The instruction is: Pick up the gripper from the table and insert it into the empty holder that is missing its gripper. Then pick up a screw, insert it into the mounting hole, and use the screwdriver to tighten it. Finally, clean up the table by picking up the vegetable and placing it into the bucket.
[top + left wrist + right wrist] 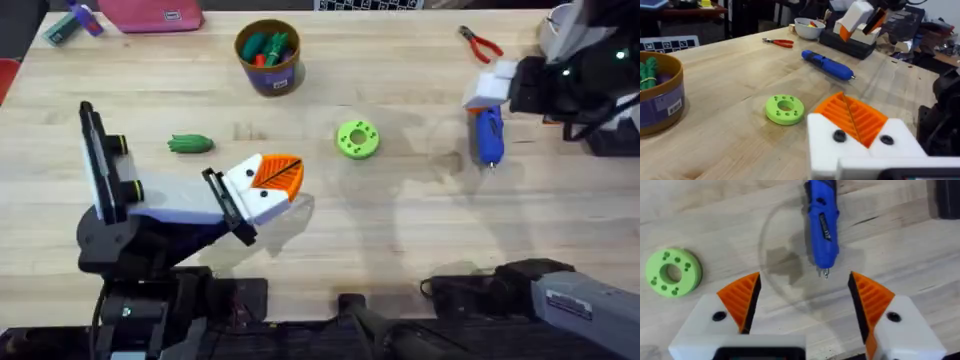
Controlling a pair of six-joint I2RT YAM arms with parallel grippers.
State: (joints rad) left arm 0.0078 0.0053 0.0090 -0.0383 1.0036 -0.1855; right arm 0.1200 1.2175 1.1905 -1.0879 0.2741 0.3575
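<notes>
The left end effector [272,185] is seen at the lower centre-left of the overhead frame, its orange pads pressed together with nothing held between them. In the left wrist view the two ribbed pads [855,117] meet in a single wedge above the wooden worktop [730,90].

The right end effector [490,90] is seen at the upper right of the overhead frame, directly above the blue screwdriver [487,135], which lies flat on the worktop. In the right wrist view its orange pads [742,297] are spread wide apart and nothing is gripped; the silver-tipped end of the screwdriver [822,225] is seen between and beyond them.

The green toy vegetable [190,144] lies on the worktop at the centre-left of the overhead frame, well apart from both end effectors. The tan bucket [268,56] with its blue band stands upright at the upper centre, with green and red items already inside. A lime green disc with holes [357,139] lies between the vegetable and the screwdriver. Red-handled pliers [480,44] lie at the upper right.
</notes>
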